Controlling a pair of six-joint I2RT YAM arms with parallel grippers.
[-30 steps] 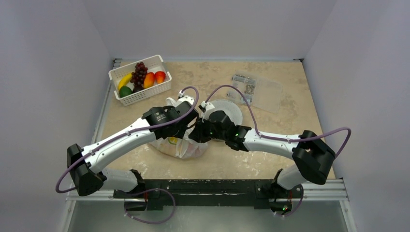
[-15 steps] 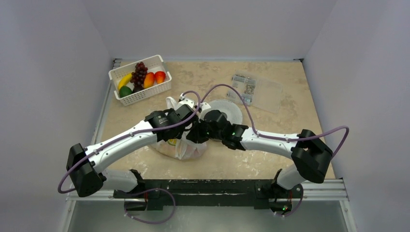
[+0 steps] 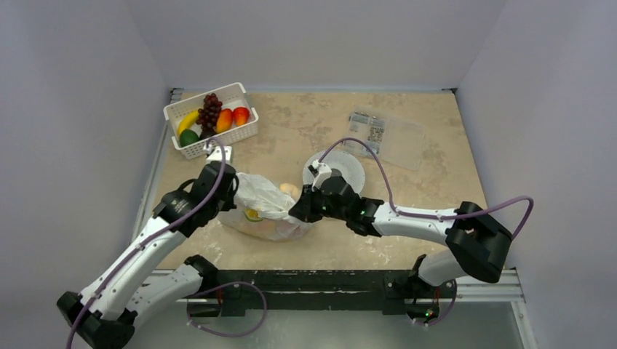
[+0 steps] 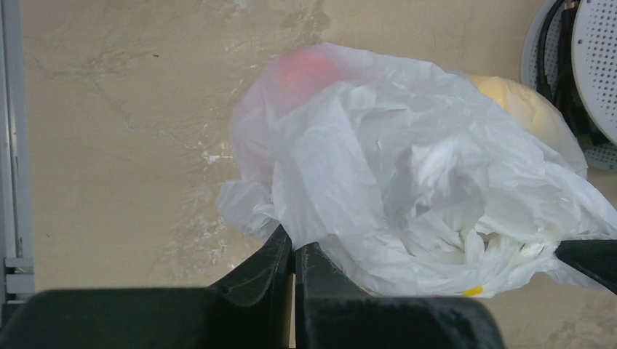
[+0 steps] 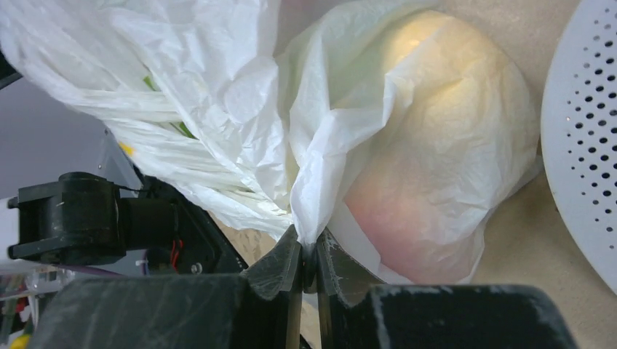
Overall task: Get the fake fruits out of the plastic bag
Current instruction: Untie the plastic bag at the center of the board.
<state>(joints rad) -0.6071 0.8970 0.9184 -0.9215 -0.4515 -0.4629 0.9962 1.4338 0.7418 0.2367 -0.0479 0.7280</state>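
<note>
The plastic bag [image 3: 265,212] lies crumpled on the table between my two grippers. My left gripper [image 3: 231,190] is shut on the bag's left edge; in the left wrist view [image 4: 293,247] the film runs into the closed fingertips. My right gripper [image 3: 300,211] is shut on a fold at the bag's right side, as the right wrist view [image 5: 309,247] also shows. Fake fruits show through the film: a red one [image 4: 309,69], a yellow-orange one [image 4: 520,102], and a peach-coloured one [image 5: 436,145] that also shows in the top view [image 3: 289,190]. The other fruits in the bag are hidden.
A white slotted basket [image 3: 211,120] with several fruits stands at the back left. A white perforated disc [image 3: 342,169] lies just behind the right gripper. A flat clear packet [image 3: 385,138] lies at the back right.
My left arm has swung to the left, drawing the bag's left side with it. The bag is now stretched wider and the peach-coloured fruit shows. The right gripper has barely moved.
</note>
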